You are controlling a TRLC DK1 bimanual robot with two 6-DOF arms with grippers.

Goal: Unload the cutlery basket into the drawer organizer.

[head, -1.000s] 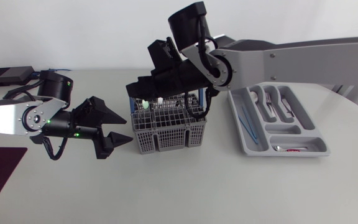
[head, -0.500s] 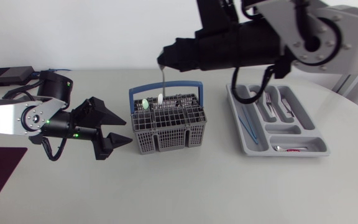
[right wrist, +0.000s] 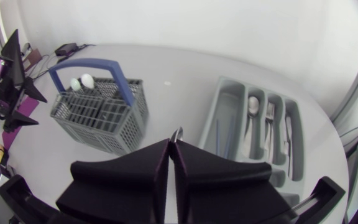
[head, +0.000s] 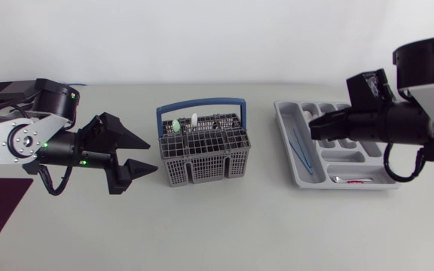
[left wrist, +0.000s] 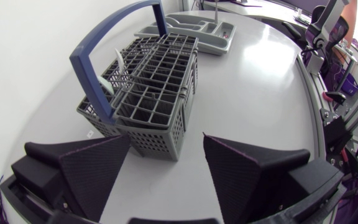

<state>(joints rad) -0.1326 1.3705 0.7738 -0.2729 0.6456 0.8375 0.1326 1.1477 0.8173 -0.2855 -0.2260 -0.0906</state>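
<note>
Starting at the left, the left gripper (head: 154,156) is seen wide open and nothing is held in it. The cutlery basket (head: 202,154) stands just ahead of its fingertips and is not touched. Two pieces, one with a green end (head: 176,126) and one with a white end (head: 194,119), stand upright in the part of the basket near this gripper.

Further right, the fingers of the right gripper (right wrist: 173,146) are pressed almost together on a thin metal piece (right wrist: 178,133). Only its silvery tip is shown, so its kind cannot be told. The drawer organizer (head: 283,128) lies under and ahead of this gripper.

Some risks are judged from this. The thin piece is held over a small area, so it may turn or slip between the fingers. If it is released too high, it may bounce or fall into a wrong compartment. If the left gripper is advanced carelessly, the light basket may be pushed or tipped.

No brand, label or writing can be read on any of these things.
</note>
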